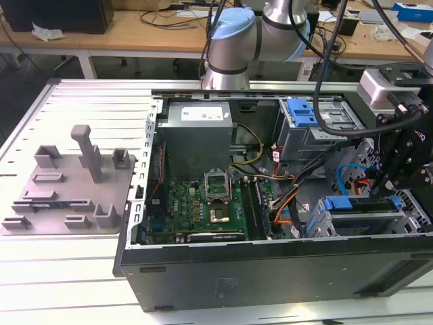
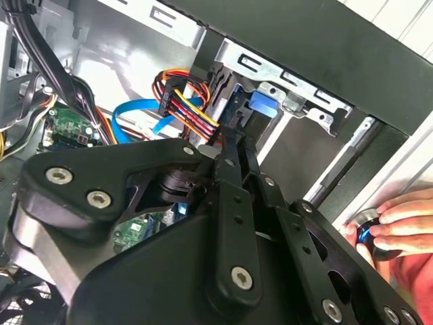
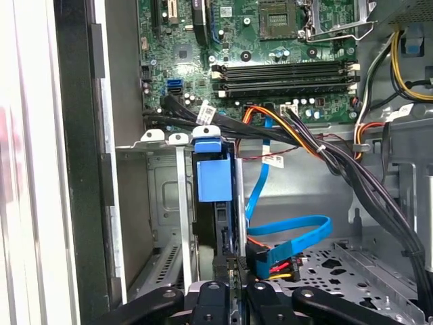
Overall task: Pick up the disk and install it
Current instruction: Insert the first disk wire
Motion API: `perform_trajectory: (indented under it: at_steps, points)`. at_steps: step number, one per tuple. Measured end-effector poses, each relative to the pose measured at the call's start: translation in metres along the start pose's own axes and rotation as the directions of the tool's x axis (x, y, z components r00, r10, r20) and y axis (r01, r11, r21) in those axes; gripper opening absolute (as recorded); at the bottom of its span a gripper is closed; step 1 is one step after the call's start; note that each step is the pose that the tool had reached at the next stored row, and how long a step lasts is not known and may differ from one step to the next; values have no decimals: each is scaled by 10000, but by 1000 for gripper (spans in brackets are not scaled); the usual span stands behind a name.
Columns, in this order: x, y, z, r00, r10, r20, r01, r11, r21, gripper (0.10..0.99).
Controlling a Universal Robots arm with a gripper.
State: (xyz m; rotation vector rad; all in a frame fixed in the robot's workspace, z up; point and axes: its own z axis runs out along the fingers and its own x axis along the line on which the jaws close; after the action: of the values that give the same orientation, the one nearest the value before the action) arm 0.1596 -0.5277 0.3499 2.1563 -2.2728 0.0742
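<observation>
The fingers [image 2: 230, 203] are drawn close together, and as far as these angles let me judge they are clamped on the thin near edge of the disk [image 3: 210, 179]. The gripper [image 3: 233, 267] lines up with that edge in the first wrist view.

The disk stands on edge in the drive bay [image 3: 162, 189], running straight away from the fingertips, and its blue bracket tab sits at the end farthest from them. In the exterior view the disk [image 1: 358, 206] lies in that bay at the corner of the computer case [image 1: 270, 271], with the gripper just above it.

A blue flat cable [image 3: 298, 233] loops just beside the bay, with its plug almost touching the fingers. A bundle of coloured wires [image 2: 186, 101] hangs near the bay mouth. The motherboard [image 3: 270, 40] lies beyond the bay, well apart from the disk.

Risks, as I judge them:
- **Jamming:** if the disk is tilted against the bay's rails, it may bind and be pushed askew instead of seating.
- **Snagging:** the blue cable or its plug could catch on a finger and be pulled, because it lies so close.
- **The person:** a person's hand [image 2: 399, 220] rests at the outer side of the case, near the bay, so any swing of the arm that way could meet it.
</observation>
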Motion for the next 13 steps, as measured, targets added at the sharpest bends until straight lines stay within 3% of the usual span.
perform_trajectory:
  at_steps: [13]
  points:
    - [8,-14,4,10000,-1,-3,1,10000,-1,169]
